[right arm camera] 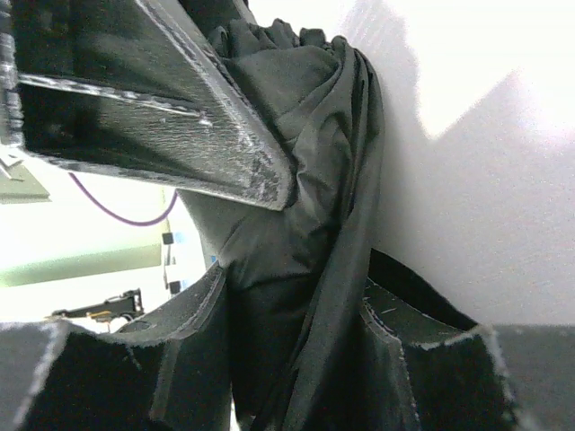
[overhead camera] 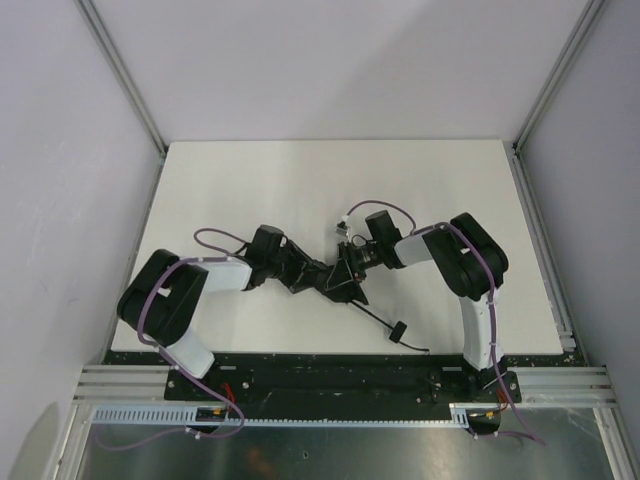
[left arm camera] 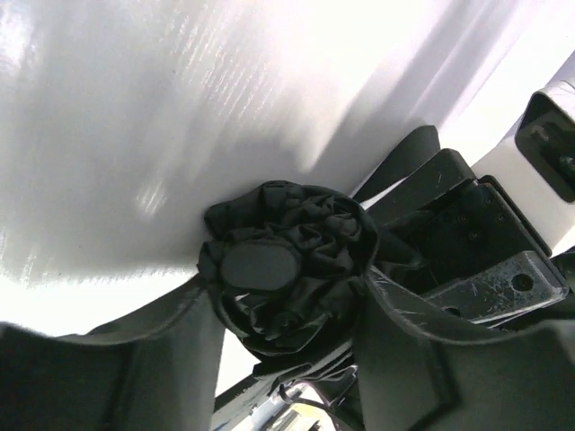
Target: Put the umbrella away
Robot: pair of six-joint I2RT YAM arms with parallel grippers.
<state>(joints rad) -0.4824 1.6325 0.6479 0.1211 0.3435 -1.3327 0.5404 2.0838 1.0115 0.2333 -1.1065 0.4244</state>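
Observation:
The umbrella [overhead camera: 336,278] is a bundle of black fabric held just above the table's middle, between the two arms. Its thin shaft runs toward the near right to the small handle [overhead camera: 396,330] and strap lying on the table. In the left wrist view the gathered canopy [left arm camera: 310,224] with its round end cap [left arm camera: 258,268] sits between the fingers of my left gripper [left arm camera: 286,284], touching both. My right gripper [right arm camera: 292,292] is shut on the fabric folds [right arm camera: 296,117] from the other side. Seen from above, the left gripper [overhead camera: 318,272] and the right gripper [overhead camera: 350,262] nearly touch.
The white table [overhead camera: 300,190] is walled on the left, back and right, with aluminium rails at the sides. A black base plate [overhead camera: 330,372] runs along the near edge. Purple cables loop off both arms. A left finger [right arm camera: 162,117] crosses the right wrist view, close to the fabric.

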